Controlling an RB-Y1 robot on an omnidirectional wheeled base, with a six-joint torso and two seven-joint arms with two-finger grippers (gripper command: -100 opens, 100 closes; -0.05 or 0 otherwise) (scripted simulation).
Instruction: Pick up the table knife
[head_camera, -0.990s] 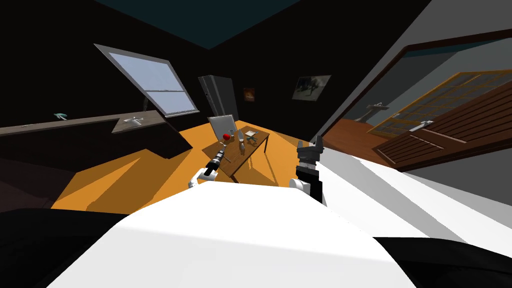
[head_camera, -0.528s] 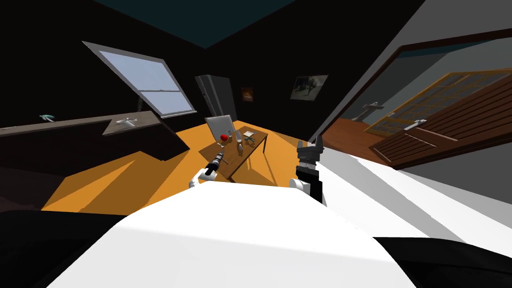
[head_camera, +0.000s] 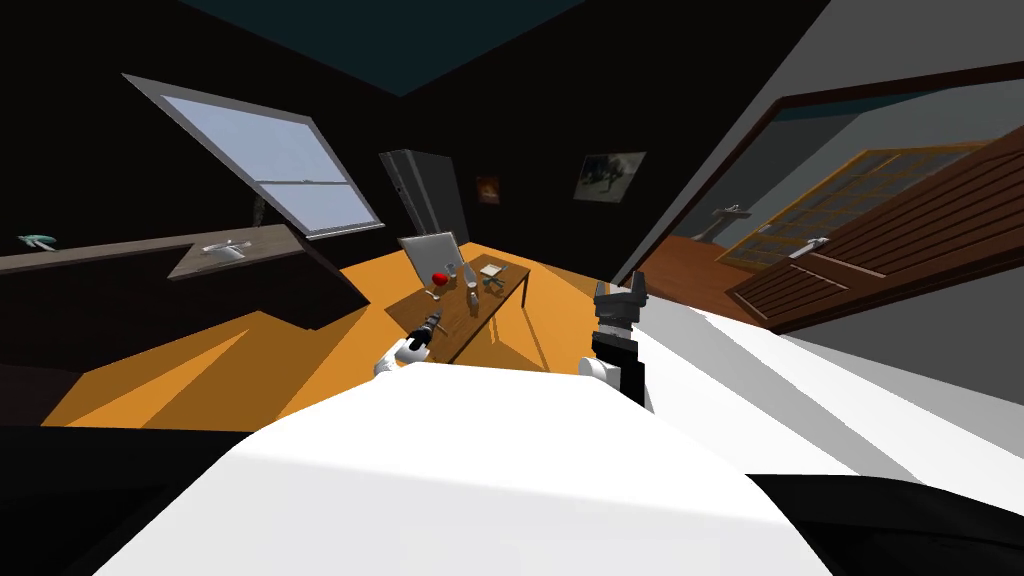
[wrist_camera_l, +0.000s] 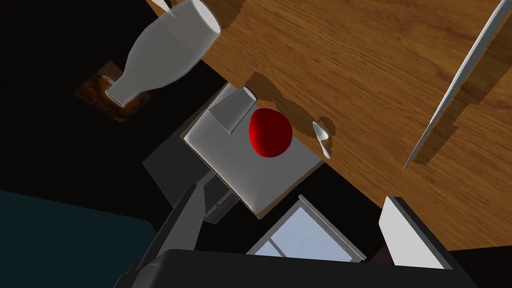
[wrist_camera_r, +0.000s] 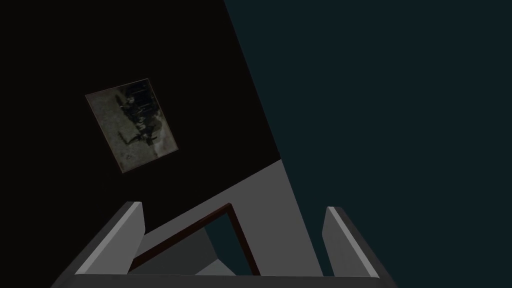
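The table knife (wrist_camera_l: 452, 90) is a long, thin, light grey blade lying on the brown wooden table (wrist_camera_l: 360, 55), ahead of my left gripper (wrist_camera_l: 295, 230) and off to one finger's side. That gripper is open with nothing between its fingers (wrist_camera_l: 185, 220), and in the head view my left gripper (head_camera: 433, 321) hovers over the near end of the table (head_camera: 455, 335). My right gripper (head_camera: 620, 294) is raised beside the chest, away from the table; in its wrist view my right gripper (wrist_camera_r: 232, 240) is open and empty.
On the table near the knife lie a small spoon (wrist_camera_l: 322, 137), a red apple (wrist_camera_l: 270, 132), an upright cup (wrist_camera_l: 232, 107) and a pale bottle (wrist_camera_l: 165, 47). A grey panel (head_camera: 430, 255) stands at the table's far end. An open wooden door (head_camera: 880, 260) is at the right.
The whole head view has shifted, so I have moved: the table, window and counter now sit further left. My left gripper shows slightly lower over the table's near end. The right arm is unchanged.
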